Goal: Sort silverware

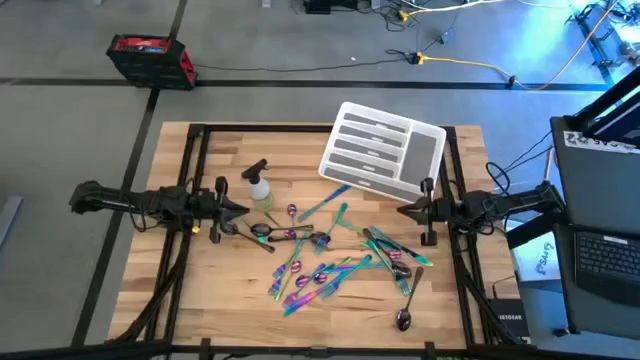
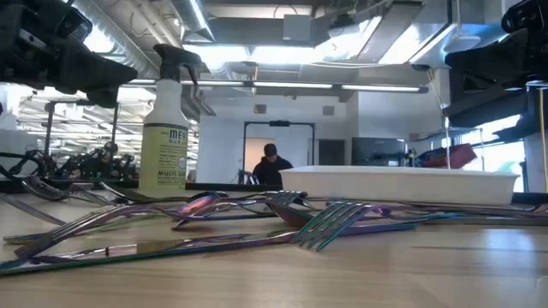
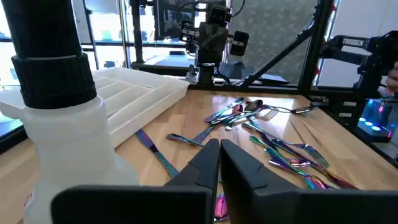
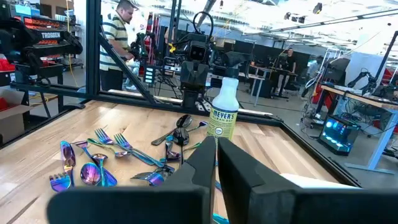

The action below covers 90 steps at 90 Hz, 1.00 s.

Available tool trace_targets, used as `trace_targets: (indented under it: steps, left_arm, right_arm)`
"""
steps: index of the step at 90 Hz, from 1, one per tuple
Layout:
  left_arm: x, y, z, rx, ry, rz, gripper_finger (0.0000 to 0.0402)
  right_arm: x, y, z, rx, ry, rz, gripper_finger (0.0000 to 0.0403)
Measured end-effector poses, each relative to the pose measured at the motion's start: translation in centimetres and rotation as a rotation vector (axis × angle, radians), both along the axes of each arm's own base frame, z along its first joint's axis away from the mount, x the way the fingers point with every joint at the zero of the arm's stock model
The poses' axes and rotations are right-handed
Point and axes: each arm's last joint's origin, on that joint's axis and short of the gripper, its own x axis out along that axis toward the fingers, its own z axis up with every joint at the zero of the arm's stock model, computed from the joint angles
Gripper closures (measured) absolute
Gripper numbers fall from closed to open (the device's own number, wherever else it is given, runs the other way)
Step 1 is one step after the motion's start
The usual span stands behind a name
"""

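around twenty pieces of silverware (image 1: 335, 262) lay loose across the middle of the tabletop (image 1: 180, 300), forks, spoons and knives tangled together, with one darker spoon (image 1: 404, 318) off on its own near the front edge. the white tray (image 1: 382, 150) sat at the back, tilted askew, and none of the cutlery appeared to be in its compartments, so to my eye the sorting had not really begun. the left hand (image 1: 244, 209) hung low beside the spray bottle (image 1: 259, 187), its fingers (image 3: 245, 168) pinched almost together and holding nothing. the right hand (image 1: 404, 211) waited at the pile's far side, just in front of the tray, fingers (image 4: 239, 165) likewise nearly closed and empty. i judged the next move would need one hand to spread its fingers, come down over a single outlying piece clear of the tangle, and carry it to a tray slot.
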Motion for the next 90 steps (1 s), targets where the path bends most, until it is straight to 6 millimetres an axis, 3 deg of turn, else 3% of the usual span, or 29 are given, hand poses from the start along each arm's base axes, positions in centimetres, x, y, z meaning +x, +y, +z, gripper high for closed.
trace_targets:
  steps: [77, 90]
  left_arm:
    - [0.0, 0.0, -0.01, 0.0, 0.0, 0.0, 0.0402]
    - [0.0, 0.0, 0.0, 0.0, 0.0, 0.0, 0.0402]
  right_arm:
    - [0.0, 0.0, 0.01, 0.001, -0.001, 0.0, 0.0402]
    - [-0.03, -0.05, 0.45, 0.109, -0.045, -0.005, 0.0402]
